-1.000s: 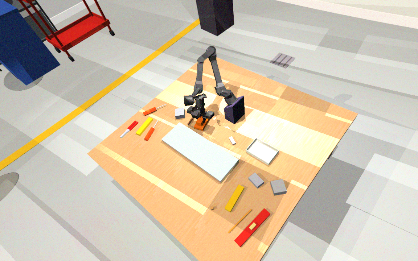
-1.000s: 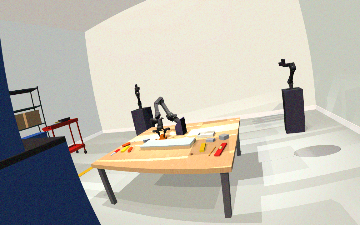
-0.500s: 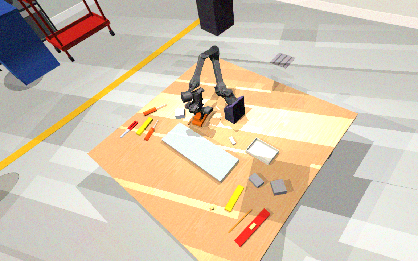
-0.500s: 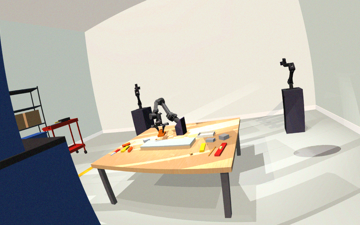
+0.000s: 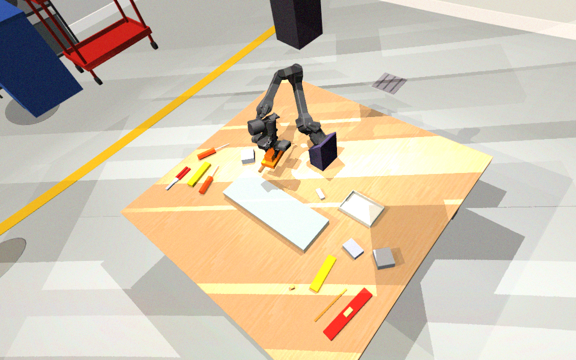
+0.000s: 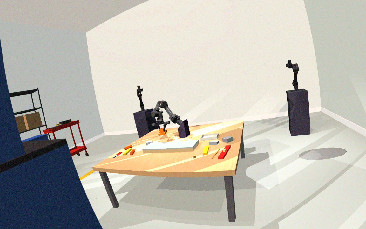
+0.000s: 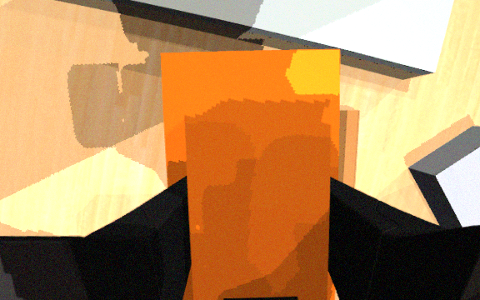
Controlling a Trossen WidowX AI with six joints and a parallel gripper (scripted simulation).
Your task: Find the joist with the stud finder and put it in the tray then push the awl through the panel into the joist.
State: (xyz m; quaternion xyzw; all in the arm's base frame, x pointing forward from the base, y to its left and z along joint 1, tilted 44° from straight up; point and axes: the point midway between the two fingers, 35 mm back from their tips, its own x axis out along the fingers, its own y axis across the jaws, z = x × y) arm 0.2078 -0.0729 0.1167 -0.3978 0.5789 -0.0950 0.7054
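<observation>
My gripper (image 5: 272,152) (image 6: 162,128) (image 7: 253,182) is shut on the orange stud finder (image 5: 269,162) (image 6: 162,133) (image 7: 227,83) and holds it a little above the table, near the back edge of the panel. The pale floor panel (image 5: 276,210) (image 6: 170,146) (image 7: 373,37) lies flat in mid-table; no hole shows in it. The awl's brown handle (image 5: 261,168) (image 7: 349,146) lies on the table beside and below the stud finder; its shaft is hidden. The shallow white tray (image 5: 353,218) (image 6: 207,138) stands right of the panel and is empty. The joist is hidden.
A grey block (image 5: 247,156) (image 7: 477,175) lies near the awl. Orange screwdrivers (image 5: 206,184), a yellow bar (image 5: 199,174) and a red-handled tool (image 5: 182,173) lie left. A small white piece (image 5: 320,193) lies between panel and tray. Two grey blocks (image 5: 352,248) (image 5: 384,258) and a red level (image 5: 347,314) lie right.
</observation>
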